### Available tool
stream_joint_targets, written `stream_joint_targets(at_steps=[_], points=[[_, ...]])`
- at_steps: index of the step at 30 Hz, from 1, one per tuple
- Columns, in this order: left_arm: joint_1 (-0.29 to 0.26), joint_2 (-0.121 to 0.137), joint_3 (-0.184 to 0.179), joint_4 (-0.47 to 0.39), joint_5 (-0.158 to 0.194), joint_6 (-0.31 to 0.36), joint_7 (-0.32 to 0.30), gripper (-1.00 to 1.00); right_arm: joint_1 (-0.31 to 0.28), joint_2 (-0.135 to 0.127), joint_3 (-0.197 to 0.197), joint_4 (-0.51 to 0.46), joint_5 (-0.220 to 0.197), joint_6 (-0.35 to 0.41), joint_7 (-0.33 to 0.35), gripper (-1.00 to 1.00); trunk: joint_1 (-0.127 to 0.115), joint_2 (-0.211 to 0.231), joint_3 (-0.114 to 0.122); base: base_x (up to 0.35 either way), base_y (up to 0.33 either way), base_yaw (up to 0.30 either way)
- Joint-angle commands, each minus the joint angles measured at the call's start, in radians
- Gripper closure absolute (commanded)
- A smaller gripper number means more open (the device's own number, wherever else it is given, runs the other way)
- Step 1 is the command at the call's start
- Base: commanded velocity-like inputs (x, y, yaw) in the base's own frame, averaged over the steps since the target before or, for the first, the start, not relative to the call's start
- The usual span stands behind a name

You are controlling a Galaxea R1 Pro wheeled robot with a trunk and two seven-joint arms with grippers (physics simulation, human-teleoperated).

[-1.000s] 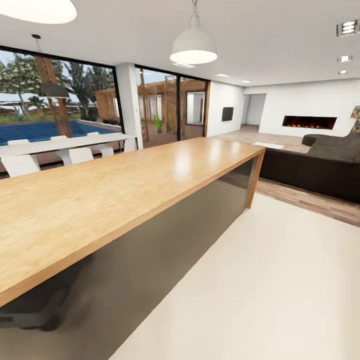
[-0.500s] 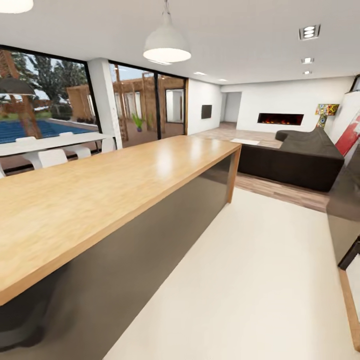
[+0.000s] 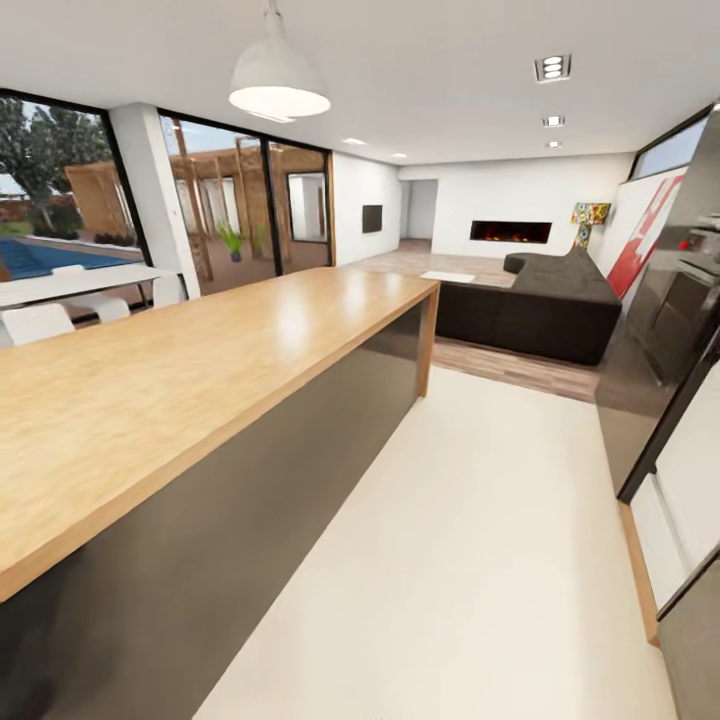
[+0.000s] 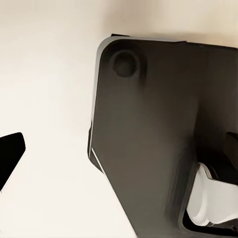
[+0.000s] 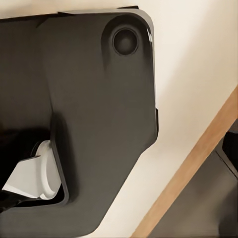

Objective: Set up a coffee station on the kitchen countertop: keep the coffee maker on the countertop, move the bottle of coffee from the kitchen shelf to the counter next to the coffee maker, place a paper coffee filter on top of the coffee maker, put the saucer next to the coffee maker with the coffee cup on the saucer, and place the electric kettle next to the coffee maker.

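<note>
I am on the move, and the coffee maker, bottle of coffee, filter, saucer, cup, kettle and kitchen countertop are all out of view. The head view looks along the big wooden island (image 3: pixel 200 370) toward a living room. Both wrist views look down on my own dark base (image 4: pixel 158 129) (image 5: pixel 94 109) over the pale floor. A dark fingertip (image 4: pixel 10 153) pokes in at the left wrist view's edge, and nothing is held there. How the jaws stand cannot be read on either arm.
The pale floor (image 3: pixel 480 540) runs as an aisle between the island and tall dark cabinets with an oven (image 3: pixel 680 310) at the right. A dark sofa (image 3: pixel 540 310) and a fireplace (image 3: pixel 510 231) lie beyond. A white dining table with chairs (image 3: pixel 60 290) stands by the windows.
The head camera has swung to the right: the island and windows slid left in the picture, and the dark cabinets came in at the right edge.
</note>
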Motion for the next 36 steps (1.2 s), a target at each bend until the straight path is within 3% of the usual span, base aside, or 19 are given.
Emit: stream_joint_targets(at_steps=[1, 36], points=[[0.000, 0.000, 0.002, -0.001, 0.007, -0.002, -0.001, -1.00, 0.000, 0.000, 0.001, 0.000, -0.010, -0.002, 0.001, -1.00, 0.001, -0.002, -0.003, 0.000, 0.000, -0.266], [0.000, -0.001, 0.001, -0.001, 0.007, -0.001, -0.001, -1.00, 0.000, 0.000, 0.002, 0.002, -0.010, -0.002, 0.001, -1.00, 0.001, -0.002, -0.021, 0.000, 0.000, -0.278]])
